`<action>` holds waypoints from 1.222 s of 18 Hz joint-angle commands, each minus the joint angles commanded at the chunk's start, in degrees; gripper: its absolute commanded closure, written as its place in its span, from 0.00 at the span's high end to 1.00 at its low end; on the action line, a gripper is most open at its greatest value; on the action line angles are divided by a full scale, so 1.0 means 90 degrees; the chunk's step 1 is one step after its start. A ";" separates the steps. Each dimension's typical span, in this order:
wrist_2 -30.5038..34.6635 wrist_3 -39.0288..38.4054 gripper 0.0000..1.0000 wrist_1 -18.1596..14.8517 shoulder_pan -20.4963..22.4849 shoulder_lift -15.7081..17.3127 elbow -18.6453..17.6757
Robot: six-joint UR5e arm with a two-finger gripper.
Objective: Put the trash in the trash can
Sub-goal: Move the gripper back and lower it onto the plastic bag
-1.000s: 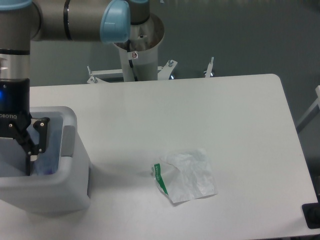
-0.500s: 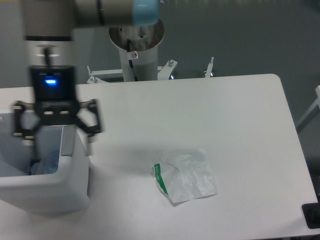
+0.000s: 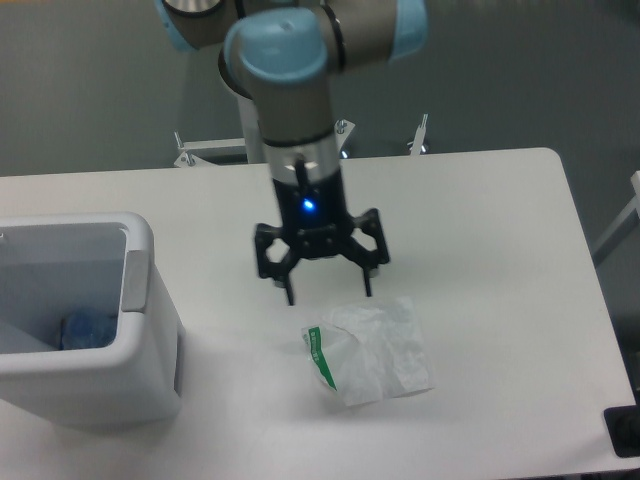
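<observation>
White table (image 3: 480,220); bottle (image 3: 88,330) lies in trash can (image 3: 150,300). Claw (image 3: 328,290), spread and empty, hangs beside wrapper (image 3: 372,350): best centred, lowered, then closed on a raised crumple.

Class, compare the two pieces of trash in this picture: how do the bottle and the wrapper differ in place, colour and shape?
The bottle lies inside the trash can; the wrapper lies on the table, just below the open tool. The bottle looks bluish; the wrapper is whitish with a green strip. The bottle is mostly hidden by the can's wall; the wrapper lies flat in full view. Both are crumpled plastic.
</observation>
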 joint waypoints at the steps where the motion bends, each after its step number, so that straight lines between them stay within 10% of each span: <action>1: 0.0097 0.0459 1.00 0.0000 0.0000 -0.0058 -0.0156; 22: 0.0841 0.1772 1.00 0.0430 -0.0537 -0.1690 -0.0529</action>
